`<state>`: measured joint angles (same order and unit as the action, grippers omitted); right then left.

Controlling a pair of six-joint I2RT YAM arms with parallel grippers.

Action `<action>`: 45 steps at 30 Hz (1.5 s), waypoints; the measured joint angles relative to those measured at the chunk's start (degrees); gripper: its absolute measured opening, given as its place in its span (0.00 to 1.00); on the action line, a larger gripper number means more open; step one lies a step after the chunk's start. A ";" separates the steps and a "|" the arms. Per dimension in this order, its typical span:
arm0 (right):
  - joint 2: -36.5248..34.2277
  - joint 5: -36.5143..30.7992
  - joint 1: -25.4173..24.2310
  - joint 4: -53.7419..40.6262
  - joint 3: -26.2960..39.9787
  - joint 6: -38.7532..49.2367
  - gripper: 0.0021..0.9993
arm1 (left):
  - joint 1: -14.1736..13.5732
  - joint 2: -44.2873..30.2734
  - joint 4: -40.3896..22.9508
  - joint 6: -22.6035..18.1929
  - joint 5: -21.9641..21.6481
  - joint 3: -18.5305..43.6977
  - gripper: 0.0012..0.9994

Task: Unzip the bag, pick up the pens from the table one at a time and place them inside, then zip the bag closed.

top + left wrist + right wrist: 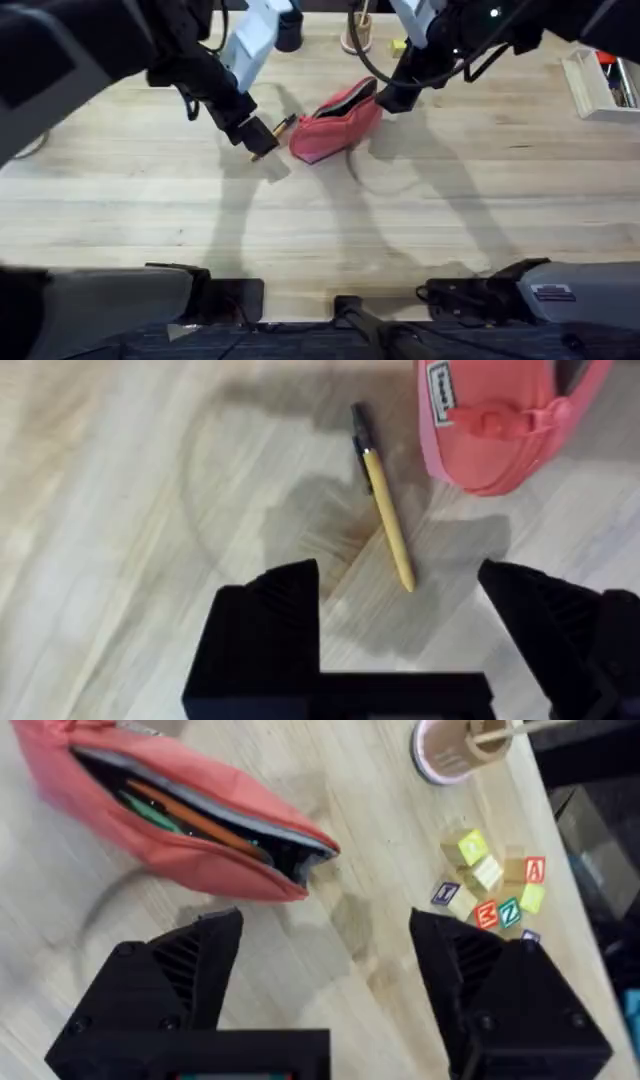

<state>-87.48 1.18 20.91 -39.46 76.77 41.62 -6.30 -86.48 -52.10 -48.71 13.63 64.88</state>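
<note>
The pink bag (pixel 337 123) lay unzipped on the table (pixel 320 220), an orange pen (pixel 195 823) inside it. The yellow pen (pixel 385 515) sat just beside the bag. The left gripper (pixel 400 585) hovered wide open over that pen; the right gripper (pixel 325 935) was spread open near the bag's end.

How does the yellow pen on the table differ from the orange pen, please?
The yellow pen lies bare on the table beside the pink pencil pouch; the orange pen already sits inside the unzipped pouch. The yellow pen shows whole, with its black tip and clip, while the orange pen is partly hidden by the pouch's opening. The left end effector hovers open over the yellow pen; the right end effector is open near the pouch. Both are slim.
</note>
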 joint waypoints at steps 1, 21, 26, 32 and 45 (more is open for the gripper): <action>0.00 -0.23 0.00 -0.01 0.00 -1.22 1.00 | -0.17 -0.98 0.01 -0.12 -0.25 0.00 0.99; 8.71 -1.19 -3.98 -1.51 -0.02 -11.78 1.00 | -0.49 -11.10 4.88 -0.63 -1.77 0.00 1.00; 9.68 -1.19 -5.25 -1.52 -0.01 -12.93 1.00 | -1.41 -11.33 5.67 -0.63 -1.88 0.00 1.00; 9.68 -1.20 -5.60 -1.57 -0.02 -13.36 1.00 | -2.84 -14.25 5.15 -0.63 -1.93 0.00 1.00; 9.68 -1.19 -5.60 -1.62 -0.02 -13.37 1.00 | -3.53 -15.48 5.17 -0.91 -3.10 1.38 0.55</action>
<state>-77.80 -0.01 15.31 -41.08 76.75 28.25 -9.82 -101.96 -46.93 -49.62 10.53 66.26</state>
